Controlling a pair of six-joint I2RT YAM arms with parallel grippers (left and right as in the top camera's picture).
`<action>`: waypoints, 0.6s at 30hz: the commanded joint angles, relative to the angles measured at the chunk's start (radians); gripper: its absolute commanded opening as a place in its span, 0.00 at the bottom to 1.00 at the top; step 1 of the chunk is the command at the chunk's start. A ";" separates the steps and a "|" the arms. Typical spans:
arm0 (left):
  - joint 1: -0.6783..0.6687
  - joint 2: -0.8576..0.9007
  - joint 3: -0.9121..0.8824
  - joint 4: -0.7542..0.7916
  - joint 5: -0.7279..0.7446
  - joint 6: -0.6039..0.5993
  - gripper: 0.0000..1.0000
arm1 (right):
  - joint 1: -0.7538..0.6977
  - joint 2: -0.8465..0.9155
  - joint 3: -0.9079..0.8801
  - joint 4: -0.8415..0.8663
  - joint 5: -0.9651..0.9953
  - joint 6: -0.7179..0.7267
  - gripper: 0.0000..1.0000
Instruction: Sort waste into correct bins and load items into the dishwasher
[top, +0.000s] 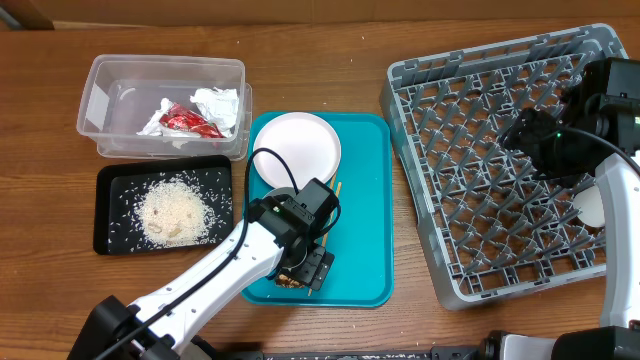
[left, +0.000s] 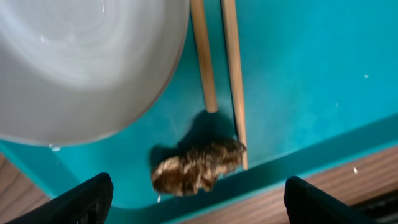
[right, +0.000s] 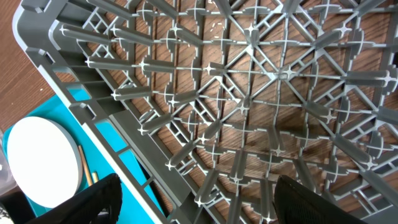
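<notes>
Hovering over the near edge of the teal tray (top: 365, 200), the left gripper (left: 199, 208) has its fingers spread wide, with nothing held between them. Below the gap, on the tray floor just inside its rim, lies the small brown food scrap (left: 198, 167), touching the end of one of the two wooden chopsticks (left: 217, 62). The chopsticks lie side by side on the tray, just beside the white plate (top: 297, 148), which occupies the tray's far end.

Left of the tray, two bins stand together: the clear tub (top: 110, 100), holding the red wrapper (top: 188, 121) and crumpled napkins (top: 220, 103), and the black tray (top: 115, 185), carrying a heap of rice (top: 172, 212) with scattered grains.

Right of the tray sits the grey dish rack (top: 470, 180). The right gripper (right: 199, 205) hangs above its pegs, fingers apart and empty. A white rounded item (top: 590, 205) shows in the rack, largely hidden by the right arm.
</notes>
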 joint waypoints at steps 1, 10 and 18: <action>-0.006 0.033 -0.037 0.029 -0.013 0.019 0.89 | 0.004 -0.004 -0.001 0.005 -0.006 -0.008 0.80; -0.006 0.126 -0.052 0.050 0.002 0.019 0.85 | 0.004 -0.004 -0.001 0.006 -0.006 -0.008 0.81; -0.006 0.129 -0.050 0.050 0.005 0.026 0.70 | 0.004 -0.004 -0.001 0.006 -0.006 -0.008 0.81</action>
